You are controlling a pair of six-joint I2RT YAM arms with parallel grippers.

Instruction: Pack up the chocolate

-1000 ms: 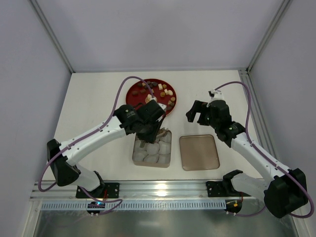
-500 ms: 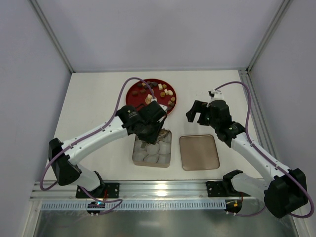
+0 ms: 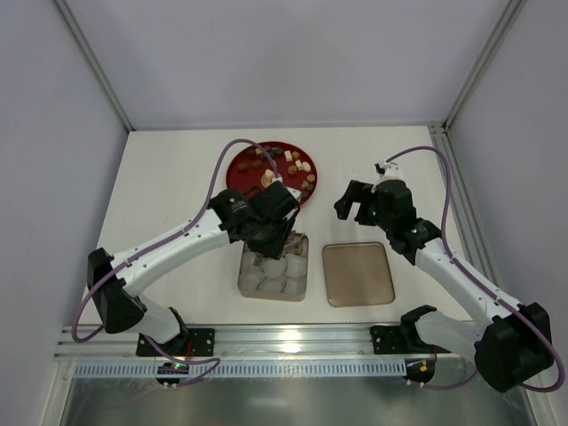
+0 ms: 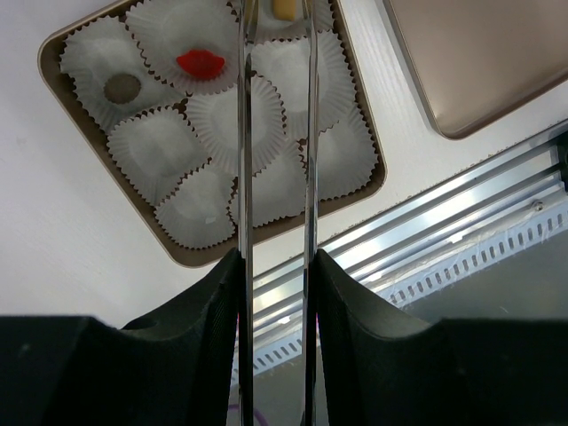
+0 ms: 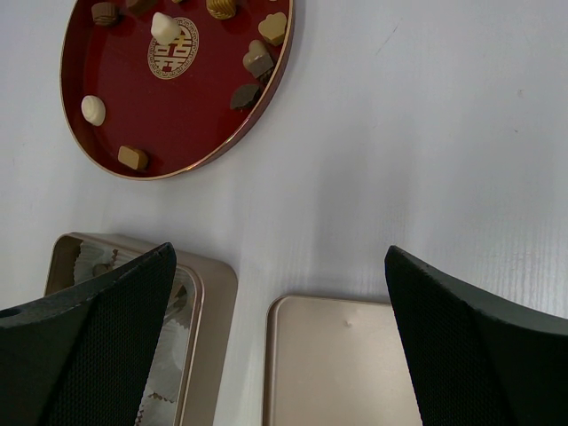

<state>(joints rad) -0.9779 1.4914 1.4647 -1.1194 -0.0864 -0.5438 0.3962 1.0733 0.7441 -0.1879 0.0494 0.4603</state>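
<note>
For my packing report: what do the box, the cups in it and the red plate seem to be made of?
Box: probably thin metal, matte gold, judging by its rolled rim. Cups: white paper, pleated and crinkled. Red plate: glossy lacquer-like finish with a gold rim; plastic or metal, I cannot tell.
</note>
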